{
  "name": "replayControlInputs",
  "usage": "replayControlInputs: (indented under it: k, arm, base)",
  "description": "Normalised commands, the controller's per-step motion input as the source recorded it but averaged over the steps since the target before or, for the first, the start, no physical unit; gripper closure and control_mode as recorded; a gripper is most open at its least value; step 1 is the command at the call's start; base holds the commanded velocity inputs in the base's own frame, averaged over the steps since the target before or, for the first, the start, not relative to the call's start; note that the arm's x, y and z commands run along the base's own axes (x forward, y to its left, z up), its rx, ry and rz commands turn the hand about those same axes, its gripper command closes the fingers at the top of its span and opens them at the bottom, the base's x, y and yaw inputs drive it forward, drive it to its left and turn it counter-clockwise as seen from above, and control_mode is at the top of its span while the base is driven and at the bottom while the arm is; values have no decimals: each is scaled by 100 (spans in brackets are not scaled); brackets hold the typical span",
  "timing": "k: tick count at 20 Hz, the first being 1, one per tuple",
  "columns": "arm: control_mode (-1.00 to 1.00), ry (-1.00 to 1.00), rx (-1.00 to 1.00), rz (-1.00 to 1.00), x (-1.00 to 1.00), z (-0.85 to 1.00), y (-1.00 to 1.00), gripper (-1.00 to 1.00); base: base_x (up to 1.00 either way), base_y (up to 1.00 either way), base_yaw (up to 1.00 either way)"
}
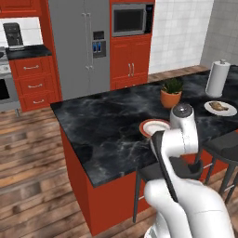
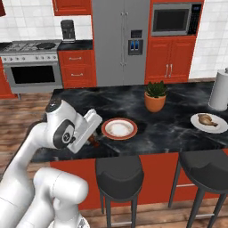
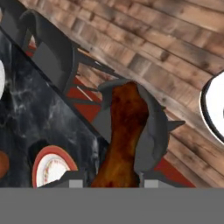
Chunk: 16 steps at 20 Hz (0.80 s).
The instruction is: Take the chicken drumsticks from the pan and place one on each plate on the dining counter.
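Drumstick point(image 2: 208, 119) fills our pale plate point(image 2: 199, 125) at three o'clock; gripper point(image 3: 114, 181) pinching darker drumstick point(image 3: 123, 131), red-rimmed plate point(image 2: 119, 128) awaiting.

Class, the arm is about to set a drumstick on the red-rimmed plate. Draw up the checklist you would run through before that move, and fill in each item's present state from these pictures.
1. Darker drumstick held between the gripper fingers: ok.
2. Red-rimmed plate bare and ready: ok.
3. Pale plate already carries the golden drumstick: ok.
4. Gripper over the red-rimmed plate: not ok; in the right base view it hangs left of the plate, near the counter edge.
5. Plant pot apart from the red-rimmed plate: ok.
6. Height of drumstick above the counter: cannot tell.
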Motion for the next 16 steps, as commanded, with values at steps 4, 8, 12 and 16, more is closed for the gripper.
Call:
replayControlInputs:
  k: [4,8,12,16]
  arm:
    - [-100,18,8,0,84,0,-60,100]
    - [-100,27,6,0,97,1,-38,100]
    - [-100,32,3,0,99,0,-19,100]
    - [-100,26,0,1,100,-8,-3,100]
  base:
    - [0,0,0]
    - [0,0,0]
    - [0,0,0]
    - [0,0,0]
